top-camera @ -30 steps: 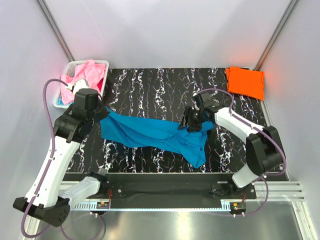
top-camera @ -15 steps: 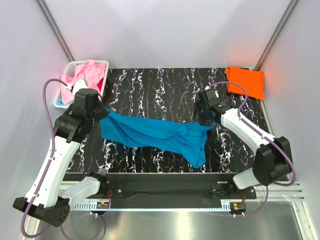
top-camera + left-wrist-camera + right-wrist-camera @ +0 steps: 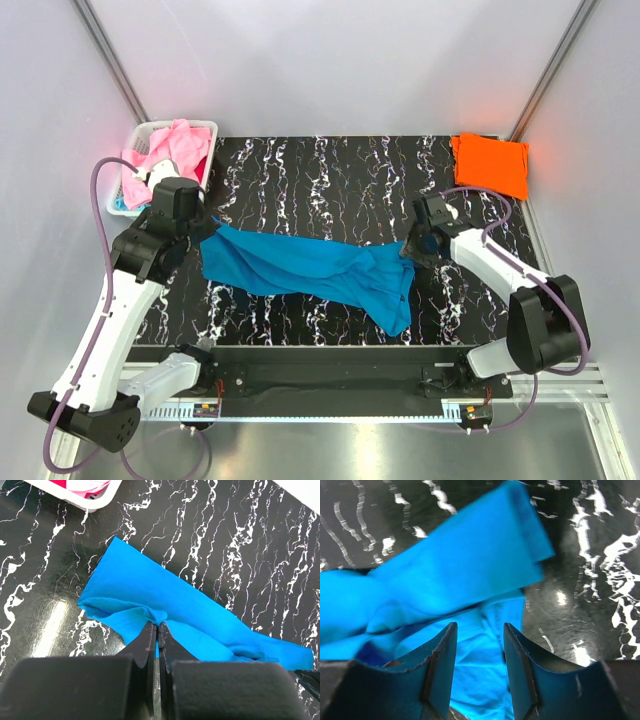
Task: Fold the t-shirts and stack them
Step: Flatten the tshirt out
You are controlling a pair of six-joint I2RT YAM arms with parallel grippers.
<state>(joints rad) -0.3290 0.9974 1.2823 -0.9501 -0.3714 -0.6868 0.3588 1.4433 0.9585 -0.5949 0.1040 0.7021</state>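
A teal-blue t-shirt [image 3: 300,265] lies crumpled in a long band across the middle of the black marbled table. My left gripper [image 3: 205,228] is shut on a fold at the shirt's left end; in the left wrist view the cloth [image 3: 165,595] bunches into the closed fingertips [image 3: 159,628]. My right gripper [image 3: 412,250] hovers at the shirt's right end, open, with blue cloth [image 3: 470,565] beneath the gap [image 3: 480,635] and nothing pinched. An orange t-shirt [image 3: 490,165] lies folded at the back right corner. A pink t-shirt [image 3: 175,148] is heaped in the basket.
The white lattice basket [image 3: 205,128] stands at the back left corner, just behind my left arm; its rim [image 3: 95,502] shows in the left wrist view. White walls close in the table on three sides.
My right gripper has moved right and nearer, from over the shirt's middle to its right edge, and its jaws have narrowed slightly. The left gripper has held still.
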